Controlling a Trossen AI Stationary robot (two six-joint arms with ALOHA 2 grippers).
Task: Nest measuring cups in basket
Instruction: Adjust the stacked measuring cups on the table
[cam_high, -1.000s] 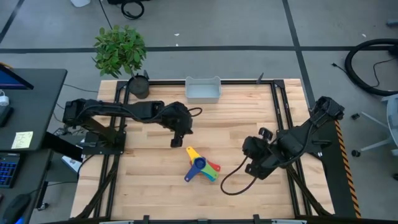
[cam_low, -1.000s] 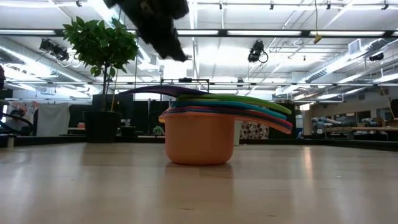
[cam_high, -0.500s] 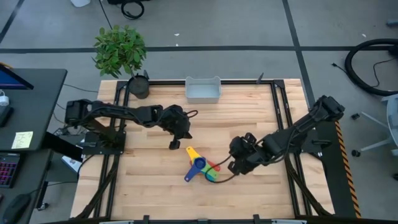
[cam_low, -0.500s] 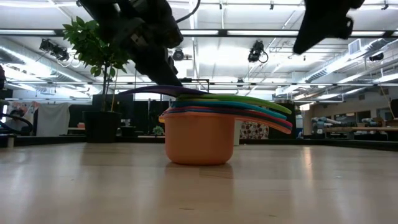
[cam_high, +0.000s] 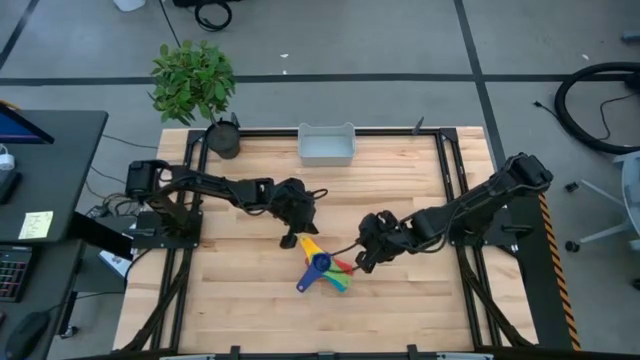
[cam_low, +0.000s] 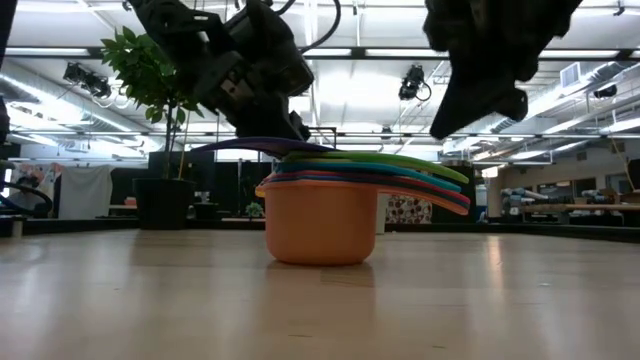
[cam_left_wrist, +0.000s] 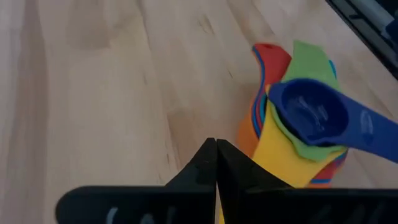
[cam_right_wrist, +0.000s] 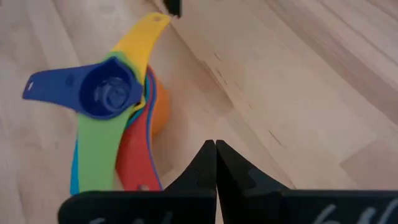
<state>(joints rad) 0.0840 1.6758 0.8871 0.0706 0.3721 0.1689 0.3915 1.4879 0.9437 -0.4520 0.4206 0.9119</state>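
Note:
The measuring cups (cam_high: 322, 268) sit nested in one stack in the middle of the table. The orange cup (cam_low: 320, 225) is at the bottom, on the wood. The small blue cup (cam_left_wrist: 308, 112) is on top, and the handles fan out. My left gripper (cam_high: 288, 241) is shut, just off the yellow handle's end (cam_right_wrist: 155, 18) on the stack's far left side. My right gripper (cam_high: 358, 266) is shut, just right of the stack and above the handle ends (cam_low: 455, 195). The pale basket (cam_high: 326, 158) stands at the far edge, apart from both.
A dark plant pot (cam_high: 223, 140) with a green plant stands at the far left corner. A black frame (cam_high: 445, 170) runs along the table's sides. Bare wood lies between the stack and the basket and all along the near edge.
Both grippers have come down toward the cup stack with their fingers shut. The left one has moved toward the near edge and a little right. The right one has swung toward the table's left, up to the stack. The cups have stayed still.

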